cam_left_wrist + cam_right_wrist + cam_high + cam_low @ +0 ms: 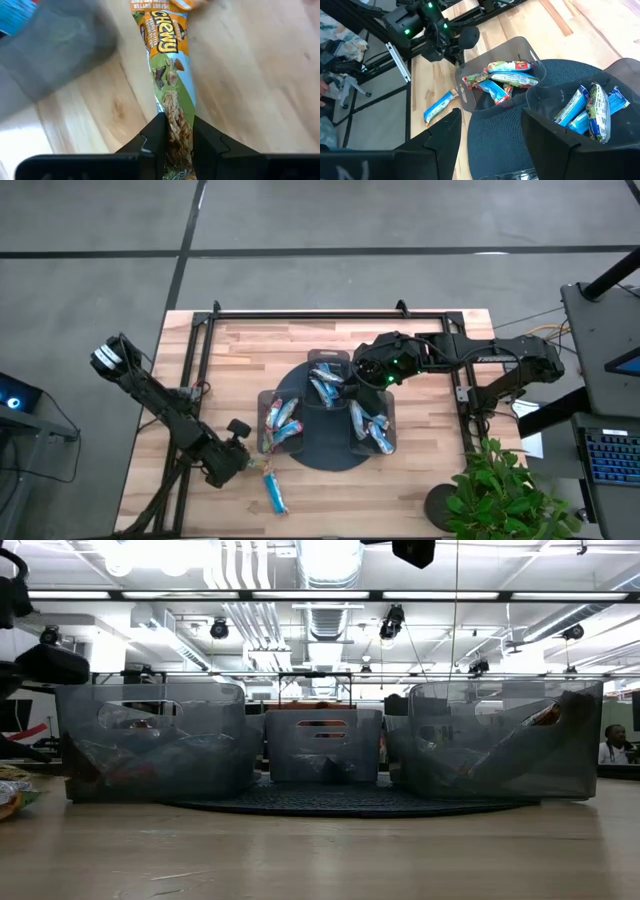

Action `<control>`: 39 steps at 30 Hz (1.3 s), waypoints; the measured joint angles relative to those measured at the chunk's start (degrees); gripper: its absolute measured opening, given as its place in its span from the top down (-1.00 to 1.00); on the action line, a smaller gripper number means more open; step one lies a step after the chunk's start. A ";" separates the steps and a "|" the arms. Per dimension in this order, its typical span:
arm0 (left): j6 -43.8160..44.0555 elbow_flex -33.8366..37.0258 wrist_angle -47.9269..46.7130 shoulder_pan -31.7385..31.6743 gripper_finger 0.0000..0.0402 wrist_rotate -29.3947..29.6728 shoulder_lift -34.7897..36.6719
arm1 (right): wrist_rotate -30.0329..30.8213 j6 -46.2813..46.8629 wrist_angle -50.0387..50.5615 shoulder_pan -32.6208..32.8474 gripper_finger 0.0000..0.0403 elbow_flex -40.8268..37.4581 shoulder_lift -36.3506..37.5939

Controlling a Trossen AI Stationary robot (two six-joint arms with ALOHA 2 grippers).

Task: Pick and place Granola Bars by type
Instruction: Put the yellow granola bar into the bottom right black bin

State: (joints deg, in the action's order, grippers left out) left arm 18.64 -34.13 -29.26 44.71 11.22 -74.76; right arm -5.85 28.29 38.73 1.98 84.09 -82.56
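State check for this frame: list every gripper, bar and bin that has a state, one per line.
left gripper: shut on the green-and-orange granola bar, fingers pinching one end, bar just off the wooden table.
right gripper: open, empty, above the bins.
blue bar: loose, flat on the table.
left bin: holds mixed-colour bars.
middle bin: holds bars.
right bin: holds blue bars.

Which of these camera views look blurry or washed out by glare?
Left wrist view: the grey translucent bin corner is out of focus, while the orange-and-green wrapped granola bar is sharp. Low view: ceiling lights blow out to white.
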 joint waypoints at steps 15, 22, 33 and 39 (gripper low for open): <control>-0.49 -16.49 -15.99 0.04 0.74 -4.68 1.60 | -0.11 -2.41 -0.01 0.01 0.04 0.00 0.00; 2.51 -22.88 -21.17 -0.23 0.74 -1.81 5.94 | -0.15 -2.80 -0.01 0.02 0.04 0.00 0.00; -1.49 -27.67 -18.09 -13.99 0.74 8.70 8.59 | -0.30 -7.65 0.23 0.00 0.05 0.16 0.57; -8.09 -27.65 -8.76 -21.48 0.74 7.97 7.79 | -0.59 -12.42 3.77 0.13 0.36 3.93 1.91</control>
State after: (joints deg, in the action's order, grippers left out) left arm 10.56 -61.78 -38.02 23.23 19.18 -66.97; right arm -6.44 15.88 42.50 2.11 88.03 -80.65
